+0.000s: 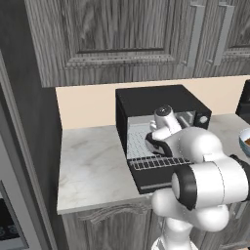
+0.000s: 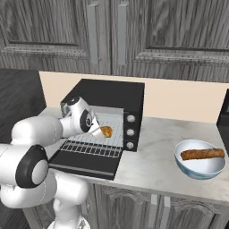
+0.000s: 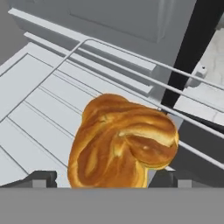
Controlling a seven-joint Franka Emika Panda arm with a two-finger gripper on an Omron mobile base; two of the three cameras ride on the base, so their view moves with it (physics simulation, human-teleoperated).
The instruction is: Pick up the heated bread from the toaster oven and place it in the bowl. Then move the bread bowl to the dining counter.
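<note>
The black toaster oven [image 2: 112,96] [image 1: 156,100] stands on the marble counter with its door dropped open and its wire rack [image 3: 39,100] showing. The heated bread [image 3: 122,144] [image 2: 106,131], a golden twisted lump, lies on the rack just inside the opening. My gripper [image 3: 105,180] [image 2: 100,130] reaches into the oven and is open, with one dark fingertip [image 3: 41,178] on each side of the bread's near end. The bowl [image 2: 210,172] [image 1: 244,142] sits on the counter to the oven's right. The dining counter is out of view.
A long brown stick-shaped loaf [image 2: 202,154] lies across the bowl. The oven's knobs [image 2: 131,132] run down its right front. The open door [image 2: 87,163] juts toward the counter's front edge. Dark wood cabinets [image 2: 134,31] hang above. A dark appliance [image 2: 223,120] stands at far right.
</note>
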